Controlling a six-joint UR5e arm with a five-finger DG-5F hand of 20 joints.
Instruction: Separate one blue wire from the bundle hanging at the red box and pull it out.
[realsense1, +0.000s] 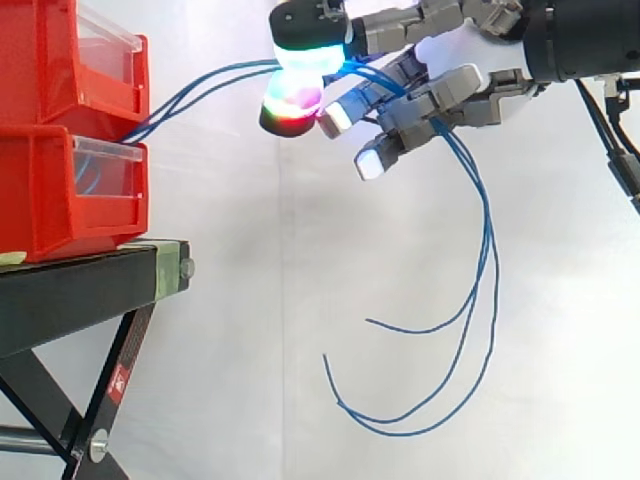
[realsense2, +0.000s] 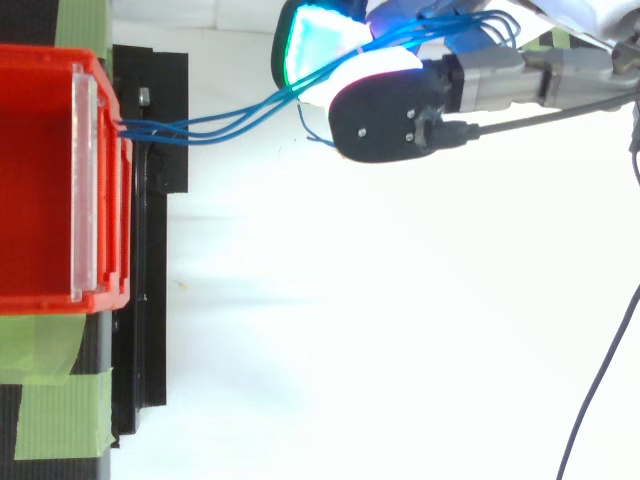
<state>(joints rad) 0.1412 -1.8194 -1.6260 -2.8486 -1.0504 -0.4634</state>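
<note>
Blue wires (realsense2: 175, 130) pinched in my hand (realsense1: 450, 95), held up and well out from the red bins (realsense1: 60, 120).
The blue wires leave the bins' front on the black stand (realsense1: 80, 280), rise to my hand and pass between two glowing pads (realsense1: 305, 55) closed on them. My other fingers reach out loosely. Beyond my hand the loose ends hang in long curves.
</note>
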